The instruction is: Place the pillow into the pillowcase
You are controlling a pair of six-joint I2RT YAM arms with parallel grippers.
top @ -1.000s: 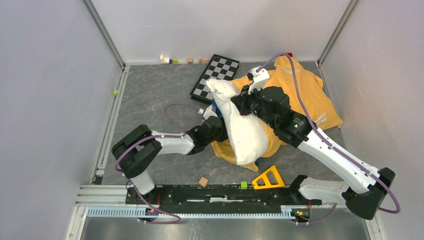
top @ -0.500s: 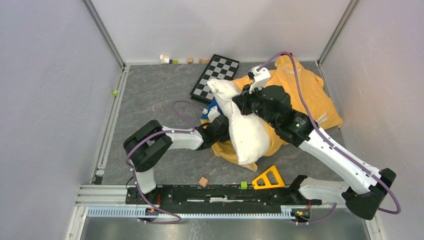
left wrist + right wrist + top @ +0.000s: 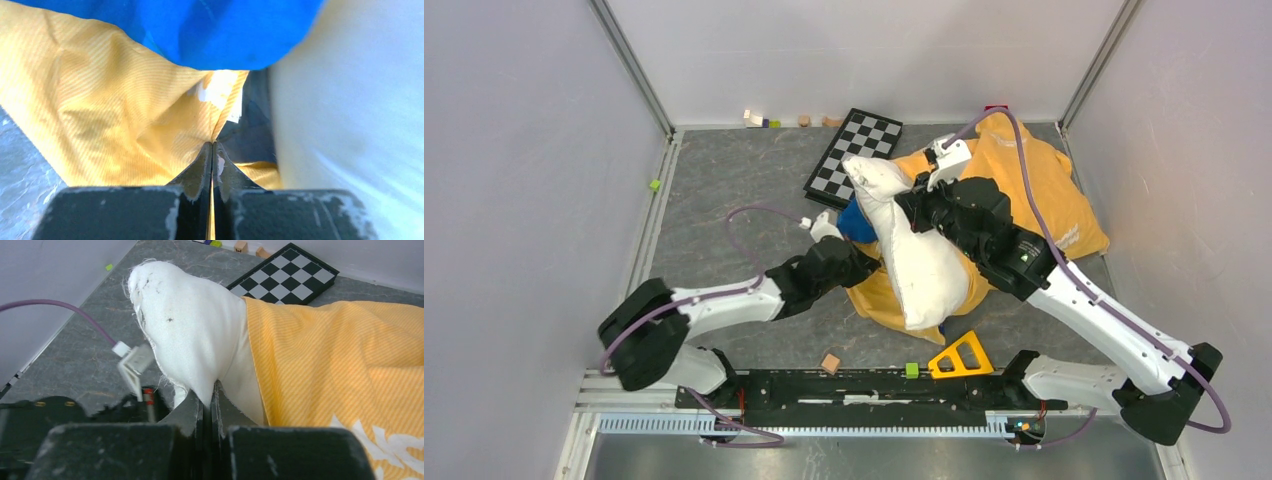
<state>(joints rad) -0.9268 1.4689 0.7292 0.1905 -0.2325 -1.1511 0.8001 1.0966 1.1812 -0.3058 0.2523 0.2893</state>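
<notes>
Chessboard (image 3: 854,155), blue cloth (image 3: 856,216), yellow triangle (image 3: 946,368) (nr front rail).

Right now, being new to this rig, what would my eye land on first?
The plump off-white pillow at mid-table, lying across the orange-yellow pillowcase. The right fingers pinch its edge near the far end; the left fingers are shut on pillowcase fabric beside a blue cloth.

The pillow (image 3: 914,255) lies on the pillowcase (image 3: 1044,190), chessboard (image 3: 854,150) behind.
</notes>
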